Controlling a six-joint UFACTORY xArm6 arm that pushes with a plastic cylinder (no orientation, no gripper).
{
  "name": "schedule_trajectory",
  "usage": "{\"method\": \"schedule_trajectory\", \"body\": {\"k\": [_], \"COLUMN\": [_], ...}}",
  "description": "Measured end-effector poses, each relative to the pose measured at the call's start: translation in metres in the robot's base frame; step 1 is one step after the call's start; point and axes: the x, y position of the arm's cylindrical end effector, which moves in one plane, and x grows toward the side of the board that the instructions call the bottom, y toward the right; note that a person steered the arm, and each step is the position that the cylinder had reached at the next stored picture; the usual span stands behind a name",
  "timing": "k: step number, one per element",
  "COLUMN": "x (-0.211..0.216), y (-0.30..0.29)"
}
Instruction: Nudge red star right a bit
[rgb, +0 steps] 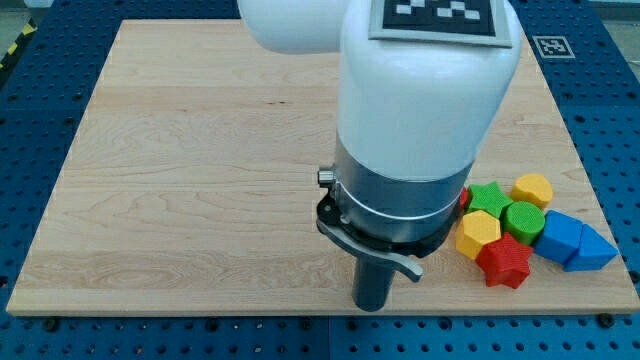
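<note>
my tip (371, 306) at 9 o'clock of red star (505, 262) | no hand fitted, nothing grasped | risk: push jams star into blue blocks (572, 241)

— Where are the blocks found?
— All are gathered by the board's (200, 150) bottom-right corner. The red star (505, 261) is set nearest the bottom edge, with the yellow hexagon (478, 231) touching it up-left. The green cylinder (522, 217) is above it, and the green star (487, 197) and yellow block (532, 188) farther up. The blue block (560, 236) and the outer blue block (592, 250) are placed toward the right edge.
— And my tip (371, 305)?
— It is found at the bottom edge, left of the red star and apart from it.
</note>
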Motion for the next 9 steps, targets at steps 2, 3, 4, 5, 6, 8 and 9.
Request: {"method": "schedule_trajectory", "body": {"k": [2, 3, 4, 5, 6, 8, 9], "x": [0.0, 0.0, 0.0, 0.0, -0.001, -0.001, -0.001], "y": [0.039, 0.04, 0.069, 0.106, 0.106, 0.138, 0.142]}}
